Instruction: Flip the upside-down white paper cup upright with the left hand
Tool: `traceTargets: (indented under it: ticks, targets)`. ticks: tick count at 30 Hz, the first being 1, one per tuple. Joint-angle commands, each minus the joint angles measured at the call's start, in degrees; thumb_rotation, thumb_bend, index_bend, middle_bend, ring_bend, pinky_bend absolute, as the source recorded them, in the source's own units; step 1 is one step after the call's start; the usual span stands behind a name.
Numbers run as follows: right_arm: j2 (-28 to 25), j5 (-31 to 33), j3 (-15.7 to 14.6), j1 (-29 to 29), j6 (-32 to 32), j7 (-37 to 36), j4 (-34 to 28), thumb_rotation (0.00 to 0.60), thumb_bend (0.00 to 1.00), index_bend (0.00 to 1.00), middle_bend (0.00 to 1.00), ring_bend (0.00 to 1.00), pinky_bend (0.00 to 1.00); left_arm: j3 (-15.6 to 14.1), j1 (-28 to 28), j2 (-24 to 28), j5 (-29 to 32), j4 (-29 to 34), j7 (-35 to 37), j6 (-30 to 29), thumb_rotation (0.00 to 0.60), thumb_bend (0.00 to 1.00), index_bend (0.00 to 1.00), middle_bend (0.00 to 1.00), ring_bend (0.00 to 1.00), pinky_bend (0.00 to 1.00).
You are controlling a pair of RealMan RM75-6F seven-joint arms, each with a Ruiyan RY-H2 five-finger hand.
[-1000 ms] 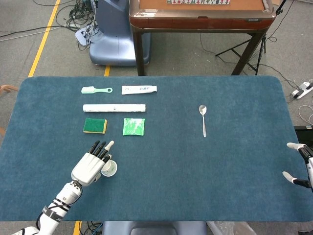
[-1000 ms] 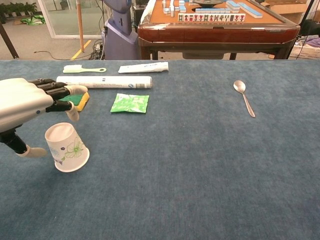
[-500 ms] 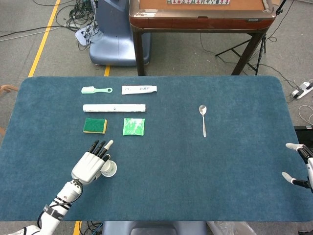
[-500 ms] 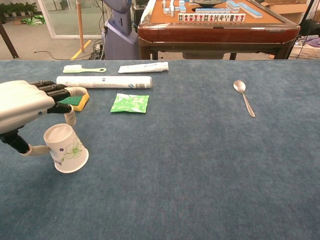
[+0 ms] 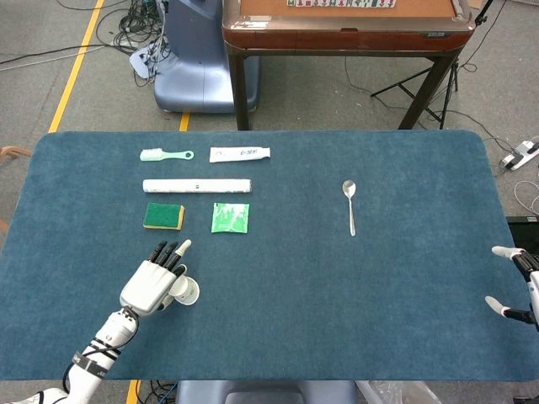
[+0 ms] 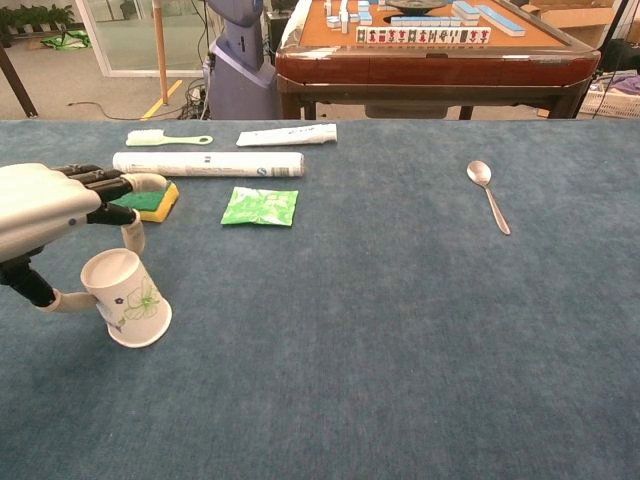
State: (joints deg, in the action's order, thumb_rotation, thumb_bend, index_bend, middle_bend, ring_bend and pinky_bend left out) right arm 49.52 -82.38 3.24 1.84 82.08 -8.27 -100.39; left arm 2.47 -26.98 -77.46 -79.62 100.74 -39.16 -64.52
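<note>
The white paper cup (image 6: 128,298) with a green flower print stands mouth-down on the blue table cloth, near the front left, leaning slightly. In the head view the cup (image 5: 188,292) shows partly under my left hand (image 5: 152,282). That left hand (image 6: 45,205) is beside the cup with a finger curled down behind it. Its thumb lies low beside the cup's left wall, close to or touching it; no grip shows. My right hand (image 5: 518,282) sits at the table's far right edge, fingers apart and holding nothing.
Behind the cup lie a green-and-yellow sponge (image 5: 163,215), a green packet (image 5: 230,217), a long white tube (image 5: 196,184), a toothbrush (image 5: 165,155) and toothpaste (image 5: 240,153). A spoon (image 5: 350,204) lies right of centre. A wooden table stands beyond the far edge.
My left hand has drifted slightly left and back toward me. The cup has shifted a little left with it and leans a bit more. The right hand has not moved.
</note>
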Motion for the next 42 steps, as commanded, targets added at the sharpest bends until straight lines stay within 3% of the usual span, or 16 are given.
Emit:
traceTargets:
  ticks: [1, 8, 23, 29, 35, 42]
  targets:
    - [0.01, -0.12, -0.06, 0.03, -0.07, 0.02, -0.03, 0.600, 0.00, 0.27, 0.29, 0.27, 0.57, 0.21, 0.32, 1.20, 0.23, 0.64, 2.15, -0.73, 0.600, 0.20, 0.53, 0.00, 0.00, 0.05]
    - [0.01, -0.30, -0.20, 0.07, -0.23, 0.24, -0.22, 0.600, 0.00, 0.26, 0.29, 0.27, 0.57, 1.16, 0.86, 2.62, -0.34, 0.90, 9.58, -2.41, 0.600, 0.21, 0.56, 0.00, 0.00, 0.05]
    - [-0.02, -0.67, -0.54, 0.33, -0.88, 0.38, -0.55, 0.600, 0.00, 0.27, 0.29, 0.27, 0.57, 3.94, 1.18, 3.04, 2.93, -1.24, 43.21, 1.87, 0.600, 0.20, 0.58, 0.00, 0.00, 0.05]
    - [-0.12, -0.63, -0.57, 0.35, -0.97, 0.20, -0.54, 0.600, 0.00, 0.27, 0.29, 0.27, 0.57, 4.03, 1.16, 1.20, 2.53, -5.07, 52.20, 3.14, 0.600, 0.21, 0.58, 0.00, 0.00, 0.05]
    - [-0.17, -0.58, -0.56, 0.38, -1.01, 0.05, -0.48, 0.600, 0.00, 0.27, 0.29, 0.27, 0.57, 4.23, 1.65, -1.57, 1.89, -9.60, 59.46, 2.59, 0.600, 0.21, 0.59, 0.00, 0.00, 0.05]
    - [-0.17, -0.67, -0.62, 0.38, -1.00, 0.19, -0.56, 0.600, 0.00, 0.27, 0.29, 0.27, 0.57, 3.48, 2.44, -5.64, 0.34, -15.70, 61.84, 0.51, 0.600, 0.21, 0.59, 0.00, 0.00, 0.05]
